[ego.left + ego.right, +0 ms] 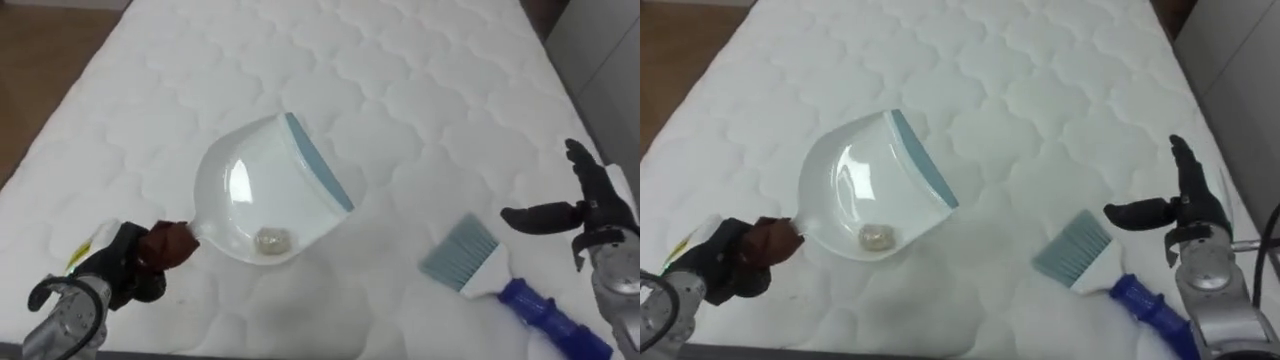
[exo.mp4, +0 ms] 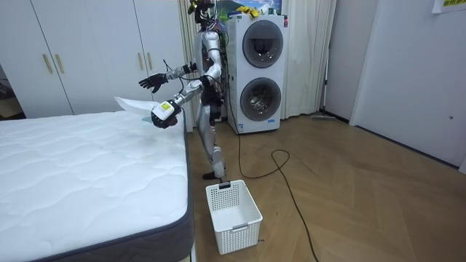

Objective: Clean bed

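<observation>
My left hand (image 1: pixel 120 265) is shut on the brown handle (image 1: pixel 170 243) of a white dustpan (image 1: pixel 262 190) with a grey-blue lip, held just above the white quilted mattress (image 1: pixel 400 90). A small pale crumpled scrap (image 1: pixel 272 240) lies in the pan near the handle. A hand brush (image 1: pixel 480 262) with grey-blue bristles and a blue handle lies on the mattress at the lower right. My right hand (image 1: pixel 590 205) hovers open just right of the brush, apart from it. In the room view I stand at the bed's end with the dustpan (image 2: pixel 131 104) raised.
A white laundry basket (image 2: pixel 233 215) stands on the wood floor by the bed's corner. Stacked washing machines (image 2: pixel 256 73) are behind me, white wardrobes (image 2: pixel 87 51) beyond the bed. Brown floor (image 1: pixel 40 60) shows past the mattress's left edge.
</observation>
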